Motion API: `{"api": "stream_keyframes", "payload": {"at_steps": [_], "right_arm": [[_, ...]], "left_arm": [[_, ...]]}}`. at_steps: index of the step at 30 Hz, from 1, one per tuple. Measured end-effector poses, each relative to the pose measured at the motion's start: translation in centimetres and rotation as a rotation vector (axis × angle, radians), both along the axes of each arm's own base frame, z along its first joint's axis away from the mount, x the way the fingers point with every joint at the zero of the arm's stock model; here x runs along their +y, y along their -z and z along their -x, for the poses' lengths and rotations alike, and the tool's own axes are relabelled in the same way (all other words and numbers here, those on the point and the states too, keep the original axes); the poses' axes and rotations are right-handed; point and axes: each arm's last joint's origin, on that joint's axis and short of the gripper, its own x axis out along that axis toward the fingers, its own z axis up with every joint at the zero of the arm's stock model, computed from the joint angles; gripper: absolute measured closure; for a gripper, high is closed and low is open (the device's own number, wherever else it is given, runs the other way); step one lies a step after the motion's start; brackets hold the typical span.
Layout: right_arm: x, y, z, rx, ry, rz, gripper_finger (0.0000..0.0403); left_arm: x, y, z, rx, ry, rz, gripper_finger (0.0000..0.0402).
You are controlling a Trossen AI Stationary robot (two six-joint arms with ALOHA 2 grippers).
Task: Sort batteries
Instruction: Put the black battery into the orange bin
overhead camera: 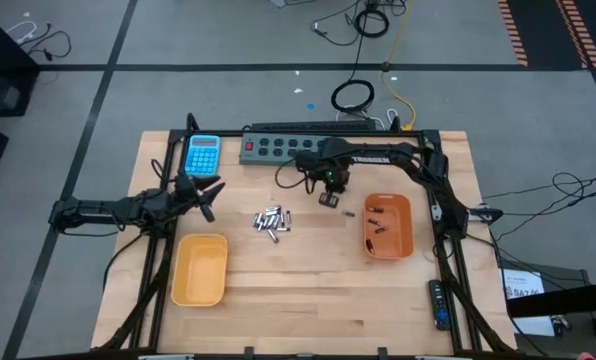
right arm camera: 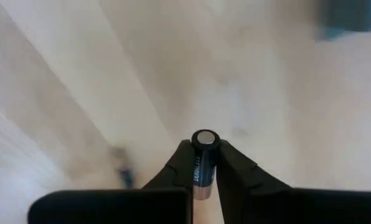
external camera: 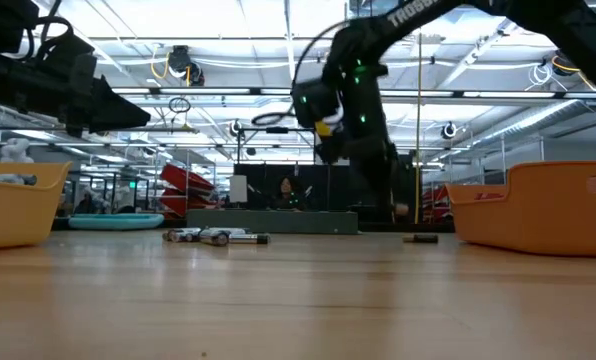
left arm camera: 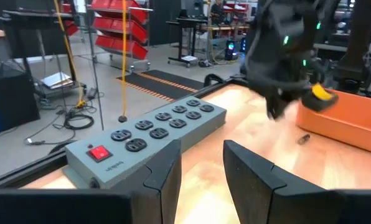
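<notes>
A heap of small silvery and dark batteries [overhead camera: 272, 220] lies on the wooden table; in the low view the heap [external camera: 214, 237] sits left of centre. One small dark cell [overhead camera: 348, 212] lies alone near the orange tray [overhead camera: 406, 232], which holds a few dark cells [overhead camera: 375, 226]. My right gripper [overhead camera: 328, 197] hovers between the heap and that tray, shut on a dark battery [right arm camera: 204, 163]. My left gripper [overhead camera: 206, 196] waits open near the blue calculator [overhead camera: 203, 153]; its fingers [left arm camera: 164, 174] stand apart. My right gripper pinches one dark battery between its two fingers [right arm camera: 180, 167]. The cell lies across the fingers, and its round end [right arm camera: 205, 138] faces the wrist camera. The fingers point down from above, and the battery is lifted clear of the wood.
A grey power strip [overhead camera: 278, 148] runs along the far edge of the table, with the calculator at its left end. The yellow tray [external camera: 13, 205] and the orange tray [external camera: 538, 205] flank the middle. Bare wood lies toward the near edge.
</notes>
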Motion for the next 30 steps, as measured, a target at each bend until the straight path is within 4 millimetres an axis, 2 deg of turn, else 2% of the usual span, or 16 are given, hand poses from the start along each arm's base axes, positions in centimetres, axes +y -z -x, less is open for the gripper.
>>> {"api": "stream_keyframes", "payload": {"at_steps": [3,8,11,14,18,22,26,30], "right_arm": [[1.1,-2.1,-0.4,0.029,-0.030,0.087,0.0381],[3.8,-6.0,-0.4,-0.084,-0.019,0.107,0.0381],[5.9,-8.0,0.7,-0.125,0.035,0.045,0.0381],[7.9,-9.0,2.4,-0.099,0.094,0.042,0.0381],[10.0,-8.6,5.3,-0.018,0.198,0.045,0.0378],[11.5,-6.8,8.2,0.019,0.248,0.038,0.0341],[12.0,-4.8,10.5,-0.001,0.301,0.052,0.0305],[12.1,-3.9,11.9,-0.018,0.335,0.054,0.0277]], "left_arm": [[0.0,0.1,-0.1,0.008,0.005,0.005,0.0275],[0.0,0.3,-0.3,0.029,0.012,0.014,0.0275],[0.0,0.4,-0.4,0.040,0.012,0.023,0.0275],[0.0,0.5,-0.4,0.052,0.012,0.024,0.0275],[0.0,0.5,-0.4,0.052,0.011,0.028,0.0275],[0.0,0.5,-0.5,0.043,0.011,0.028,0.0275],[0.0,0.2,-0.5,0.009,0.012,0.023,0.0275],[0.0,-0.2,-0.6,-0.029,0.014,0.003,0.0275]]}}
